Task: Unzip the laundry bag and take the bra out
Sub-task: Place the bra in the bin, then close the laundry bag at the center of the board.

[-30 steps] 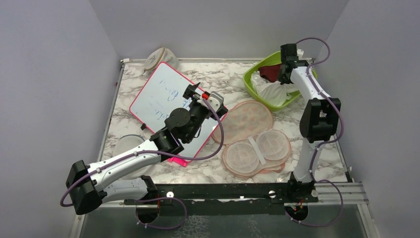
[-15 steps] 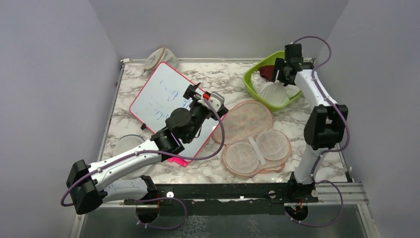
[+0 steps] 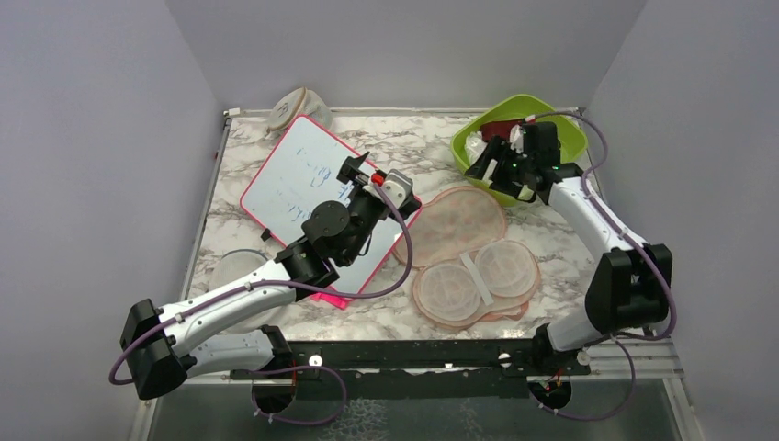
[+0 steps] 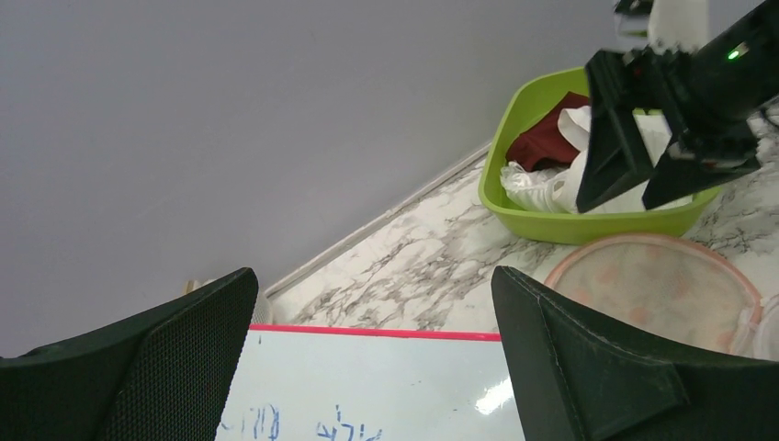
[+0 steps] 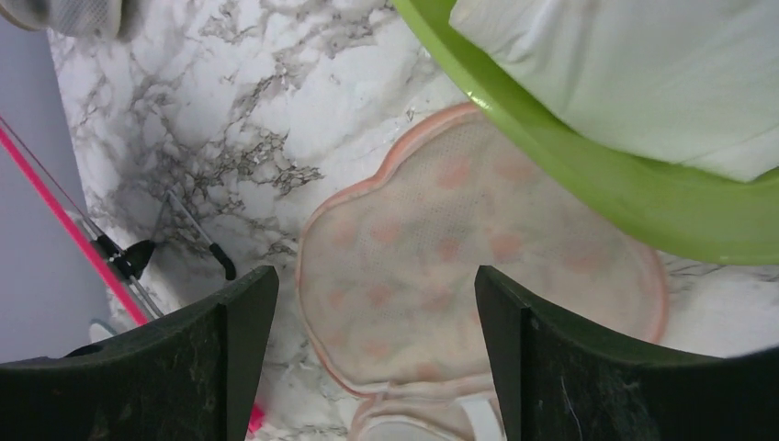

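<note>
The peach printed laundry bag [image 3: 452, 225] lies spread open on the marble table, its two round inner shells [image 3: 478, 276] facing up. The white bra [image 4: 551, 188] lies in the green bin [image 3: 556, 124], also seen as white fabric [image 5: 643, 73] in the right wrist view. My right gripper [image 3: 489, 168] hovers open and empty over the bin's near-left rim, with the laundry bag [image 5: 459, 266] showing below between its jaws [image 5: 375, 285]. My left gripper [image 3: 360, 170] is wide open over the whiteboard [image 3: 294, 175], holding nothing [image 4: 372, 285].
A maroon mask [image 3: 501, 129] lies in the bin beside the bra. A beige rounded fabric thing [image 3: 294, 106] sits at the back left corner. A clear round piece [image 3: 234, 271] lies near the left front. Grey walls close in three sides.
My right gripper went from shut to open and swung from the bin's far side down to its near-left rim. The left arm has stayed put.
</note>
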`<state>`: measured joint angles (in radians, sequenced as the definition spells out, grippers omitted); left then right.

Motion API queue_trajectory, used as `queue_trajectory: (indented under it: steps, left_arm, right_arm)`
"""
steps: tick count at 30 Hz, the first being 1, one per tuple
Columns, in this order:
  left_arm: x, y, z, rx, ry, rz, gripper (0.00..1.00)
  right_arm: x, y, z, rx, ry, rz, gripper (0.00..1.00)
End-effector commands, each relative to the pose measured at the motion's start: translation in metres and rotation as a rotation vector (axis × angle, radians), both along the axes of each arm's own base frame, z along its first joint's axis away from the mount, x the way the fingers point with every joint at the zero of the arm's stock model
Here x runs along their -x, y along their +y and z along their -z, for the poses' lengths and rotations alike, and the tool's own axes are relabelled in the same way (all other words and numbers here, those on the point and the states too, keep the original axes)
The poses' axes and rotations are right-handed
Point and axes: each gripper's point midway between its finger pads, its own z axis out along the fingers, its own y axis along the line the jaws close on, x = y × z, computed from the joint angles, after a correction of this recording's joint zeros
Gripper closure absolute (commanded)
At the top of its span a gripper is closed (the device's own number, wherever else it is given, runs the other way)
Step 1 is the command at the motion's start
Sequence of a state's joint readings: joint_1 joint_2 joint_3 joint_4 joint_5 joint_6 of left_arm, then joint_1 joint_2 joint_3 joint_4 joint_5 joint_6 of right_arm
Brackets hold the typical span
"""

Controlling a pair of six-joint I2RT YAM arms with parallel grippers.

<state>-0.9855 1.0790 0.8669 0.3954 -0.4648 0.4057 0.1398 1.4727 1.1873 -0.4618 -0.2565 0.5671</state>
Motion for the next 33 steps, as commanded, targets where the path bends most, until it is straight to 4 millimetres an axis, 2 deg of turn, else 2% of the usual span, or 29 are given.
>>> queue_trajectory:
  steps: [1,2,4,9,17,25,33]
  left_arm:
    - [0.006,0.004,-0.009,0.039,-0.019,-0.007,0.06]
    - [0.007,0.004,-0.010,0.037,-0.021,-0.009,0.05]
    - [0.008,0.005,-0.010,0.035,-0.024,-0.010,0.06]
    - [0.006,0.002,-0.006,0.022,-0.018,-0.010,0.06]
    - [0.007,0.000,-0.006,0.026,-0.016,0.002,0.06]
    - [0.008,-0.001,-0.007,0.034,-0.017,0.011,0.06]
    - [0.010,-0.001,-0.012,0.052,-0.021,0.025,0.06]
  right_arm:
    - [-0.007,0.044,0.020,-0.141,0.130,0.040,0.22]
    - [-0.005,0.056,0.026,-0.120,0.160,0.047,0.22]
    - [-0.006,0.069,0.037,-0.054,0.215,0.116,0.22]
    - [-0.004,0.068,0.071,0.046,0.448,0.405,0.23]
    - [-0.006,0.072,0.111,0.212,0.691,0.586,0.26]
    - [-0.019,0.080,0.141,0.210,0.714,0.614,0.29]
    - [-0.029,0.081,0.152,0.222,0.716,0.651,0.32]
